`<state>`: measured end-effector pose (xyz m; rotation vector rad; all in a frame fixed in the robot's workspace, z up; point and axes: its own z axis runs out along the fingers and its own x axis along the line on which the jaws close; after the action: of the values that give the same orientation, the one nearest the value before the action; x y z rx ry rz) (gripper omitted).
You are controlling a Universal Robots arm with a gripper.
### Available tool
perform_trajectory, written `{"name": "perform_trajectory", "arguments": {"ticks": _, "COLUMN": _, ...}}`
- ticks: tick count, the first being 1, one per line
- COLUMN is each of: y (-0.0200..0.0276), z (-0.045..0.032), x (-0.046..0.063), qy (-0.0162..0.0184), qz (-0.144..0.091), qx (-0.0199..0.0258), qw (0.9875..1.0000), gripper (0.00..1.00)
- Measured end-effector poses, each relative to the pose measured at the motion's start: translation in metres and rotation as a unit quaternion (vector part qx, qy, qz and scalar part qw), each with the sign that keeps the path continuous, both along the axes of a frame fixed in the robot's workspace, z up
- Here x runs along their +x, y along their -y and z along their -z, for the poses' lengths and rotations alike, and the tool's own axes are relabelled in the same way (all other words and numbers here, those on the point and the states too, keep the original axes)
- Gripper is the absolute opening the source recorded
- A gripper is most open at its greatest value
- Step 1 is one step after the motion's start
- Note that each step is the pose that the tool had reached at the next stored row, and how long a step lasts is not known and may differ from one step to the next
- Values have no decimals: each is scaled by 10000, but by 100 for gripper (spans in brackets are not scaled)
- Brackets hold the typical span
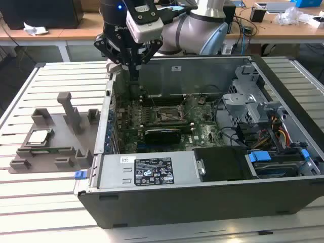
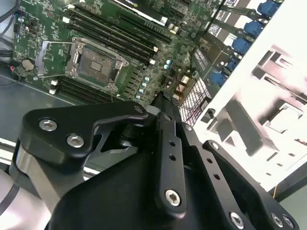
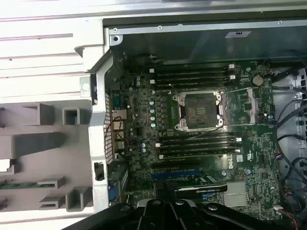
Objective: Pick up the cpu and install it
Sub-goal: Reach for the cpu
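Starting at the exterior view's left, the cpu [image 1: 39, 136] is sitting flat, shiny side up, in the grey holder block [image 1: 66, 147] out on the slatted desk [image 1: 50, 81]. It's outside the computer case [image 1: 202, 202], just beside the case's wall.

Moving right, the gripper [image 1: 133, 76] hangs above the case's back corner on that same side, fingers pointing straight down. It looks clenched on nothing, with the two tips pinched together into one narrow point. In the second wrist view the gripper [image 2: 164, 98] looks the same, tips together and nothing between them. So the cpu is well apart from the gripper, lower down and off toward the exterior view's left, not touching it at all.

Further right and below the gripper is the green motherboard [image 1: 202, 126], with the dark metal-framed socket [image 1: 167, 115] roughly in the middle of it. The socket [image 3: 199, 111] is plain in the first wrist view, flanked by rows of memory slots [image 3: 196, 146]. Furthest right are the grey drive cage [image 1: 243, 96] and some blue-tabbed bays [image 1: 263, 156].
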<state>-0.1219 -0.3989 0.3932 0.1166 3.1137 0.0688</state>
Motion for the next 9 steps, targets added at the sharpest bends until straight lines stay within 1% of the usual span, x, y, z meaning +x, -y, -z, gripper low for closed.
{"name": "perform_trajectory", "arguments": {"ticks": 2, "y": 0, "z": 2, "x": -12, "qy": 1, "qz": 1, "qx": 1, "qw": 10000, "gripper": 11}}
{"name": "perform_trajectory", "arguments": {"ticks": 4, "y": 0, "z": 0, "x": -73, "qy": 0, "qz": 0, "qx": 0, "qw": 10000, "gripper": 11}}
{"name": "perform_trajectory", "arguments": {"ticks": 9, "y": 0, "z": 1, "x": -174, "qy": 0, "qz": 0, "qx": 0, "qw": 10000, "gripper": 11}}
